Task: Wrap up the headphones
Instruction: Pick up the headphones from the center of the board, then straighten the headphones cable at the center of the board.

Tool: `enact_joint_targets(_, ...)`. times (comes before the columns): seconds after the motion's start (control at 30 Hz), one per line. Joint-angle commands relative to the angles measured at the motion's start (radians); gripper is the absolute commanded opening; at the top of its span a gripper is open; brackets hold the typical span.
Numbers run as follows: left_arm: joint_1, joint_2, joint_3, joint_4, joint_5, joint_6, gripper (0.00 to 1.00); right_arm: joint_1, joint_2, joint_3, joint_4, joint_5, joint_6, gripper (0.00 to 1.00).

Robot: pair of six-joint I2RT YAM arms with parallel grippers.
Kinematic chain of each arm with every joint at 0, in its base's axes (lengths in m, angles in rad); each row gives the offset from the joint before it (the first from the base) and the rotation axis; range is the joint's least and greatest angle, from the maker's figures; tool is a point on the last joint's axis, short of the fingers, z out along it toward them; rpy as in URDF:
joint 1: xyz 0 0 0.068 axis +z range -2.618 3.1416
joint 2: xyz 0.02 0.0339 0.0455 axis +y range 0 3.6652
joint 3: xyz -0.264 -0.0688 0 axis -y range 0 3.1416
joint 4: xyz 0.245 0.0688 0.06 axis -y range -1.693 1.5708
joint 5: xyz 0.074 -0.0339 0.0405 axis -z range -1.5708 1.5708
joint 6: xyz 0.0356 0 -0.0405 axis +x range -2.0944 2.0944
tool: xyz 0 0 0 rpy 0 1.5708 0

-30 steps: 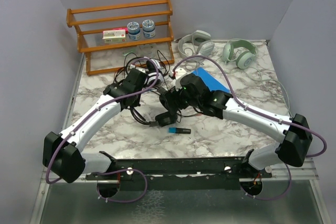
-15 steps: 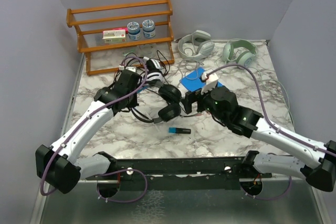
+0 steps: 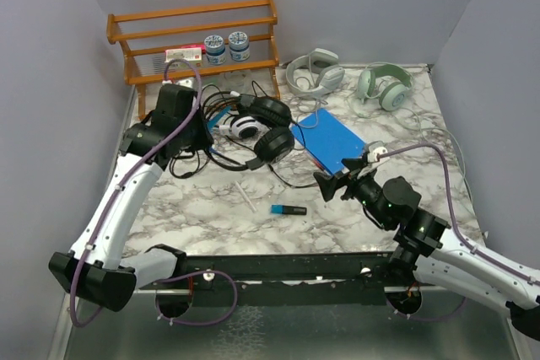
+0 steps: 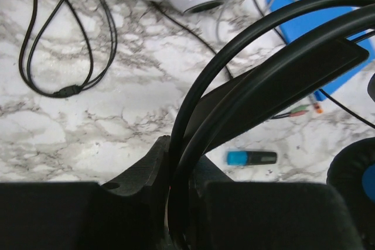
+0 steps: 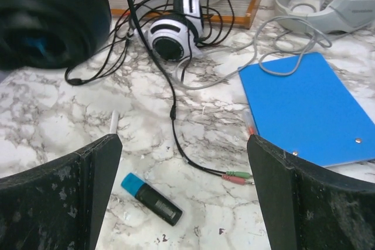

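Just in front of the flat blue rectangular board (image 3: 329, 139), the right end effector (image 3: 332, 183) hangs released, jaws spread wide and holding nothing. Left of the board's near corner lies a short black stick with a blue cap (image 3: 288, 209). Around it the marble-patterned worktop (image 3: 194, 208) gives the widest bare stretch, running out to the near edge. Just beside the board's left edge is the all-black pair of over-ear headphones (image 3: 268, 128), its headband clenched in the left end effector (image 4: 179, 162). Further left sits the white-and-black pair (image 3: 245, 126) among loops of thin black cable. Beyond the board, at the far edge, rest the pale grey-white pair (image 3: 314, 71) and a pale green pair (image 3: 384, 86). A wooden rack (image 3: 198, 48) stands beyond and to the left.
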Motion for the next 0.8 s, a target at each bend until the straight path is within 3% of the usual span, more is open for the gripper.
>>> enact_joint_targets(0.0, 0.032, -0.010, 0.168, -0.035, 0.208, -0.026, 0.00, 0.002, -0.032, -0.061, 0.130, -0.116, -0.058, 1.00)
enact_joint_targets(0.23, 0.008, 0.039, 0.486, -0.129, 0.178, -0.060, 0.00, 0.001, 0.087, -0.045, 0.267, -0.213, -0.153, 1.00)
enact_joint_targets(0.53, 0.008, 0.099, 0.812, -0.114, 0.223, -0.176, 0.00, 0.001, 0.379, -0.017, 0.657, -0.327, -0.268, 0.97)
enact_joint_targets(0.77, 0.008, 0.112, 0.977, -0.110, 0.231, -0.262, 0.00, -0.008, 0.601, 0.056, 0.888, -0.265, -0.348, 0.98)
